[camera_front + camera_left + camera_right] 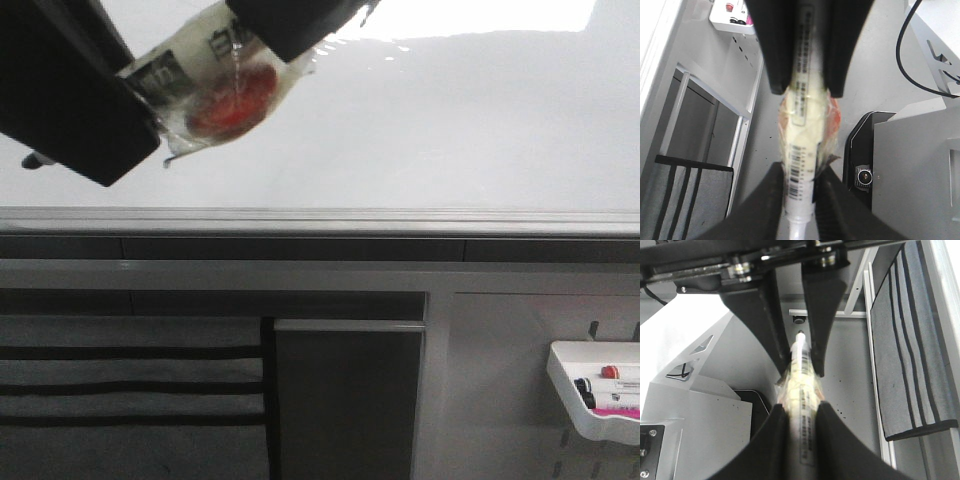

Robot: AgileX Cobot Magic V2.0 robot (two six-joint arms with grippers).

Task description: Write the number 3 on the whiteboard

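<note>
The whiteboard (pixel 450 130) is a glossy white surface with glare and a grey rail (pixel 320 218) along its lower edge. No number 3 shows on it. A white marker (pixel 215 75) wrapped in clear tape, with a red patch, hangs in front of the board's upper left. My left gripper (pixel 140 95) is shut on one end and my right gripper (pixel 265 35) on the other. In the left wrist view my left gripper (pixel 801 170) clamps the barcoded barrel (pixel 802 105), with the right gripper (pixel 807 90) opposite. In the right wrist view my right gripper (pixel 801 409) clamps the marker (pixel 801 380), facing the left gripper (pixel 801 369).
A small white tray (pixel 600 390) of markers hangs at the lower right, and also shows in the left wrist view (pixel 732 15). Below the board's rail are grey panels, a dark opening (pixel 345 400) and a grey striped cloth (pixel 130 390). A black cable (pixel 910 65) loops by the robot base.
</note>
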